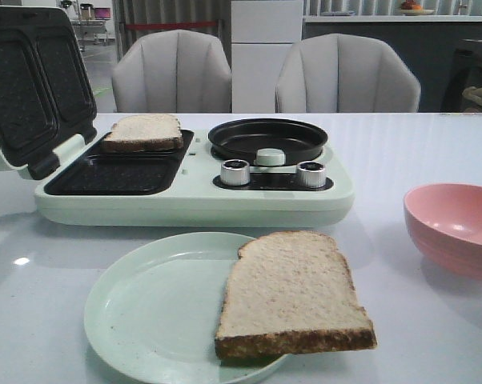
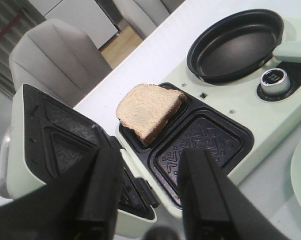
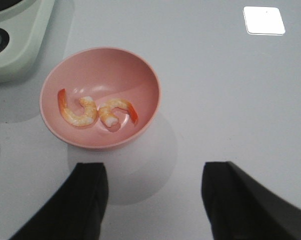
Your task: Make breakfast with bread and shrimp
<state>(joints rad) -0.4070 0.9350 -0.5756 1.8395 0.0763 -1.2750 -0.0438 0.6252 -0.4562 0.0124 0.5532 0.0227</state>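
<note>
One bread slice (image 1: 143,131) (image 2: 149,108) lies in the far well of the open sandwich maker (image 1: 193,200). A second bread slice (image 1: 293,294) rests on the right side of the pale green plate (image 1: 145,312), overhanging its rim. Two curled shrimp (image 3: 79,110) (image 3: 116,110) lie in the pink bowl (image 3: 98,65) (image 1: 453,228) at the right. My left gripper (image 2: 151,162) hangs open and empty above the sandwich maker's hinge side. My right gripper (image 3: 153,175) is open and empty over the table beside the bowl. Only a tip of my left gripper shows in the front view.
The sandwich maker's lid (image 1: 33,80) stands open at the left. A black round pan (image 1: 267,138) and two knobs (image 1: 235,172) (image 1: 311,174) sit on its right half. Two grey chairs (image 1: 173,72) (image 1: 347,74) stand behind the table.
</note>
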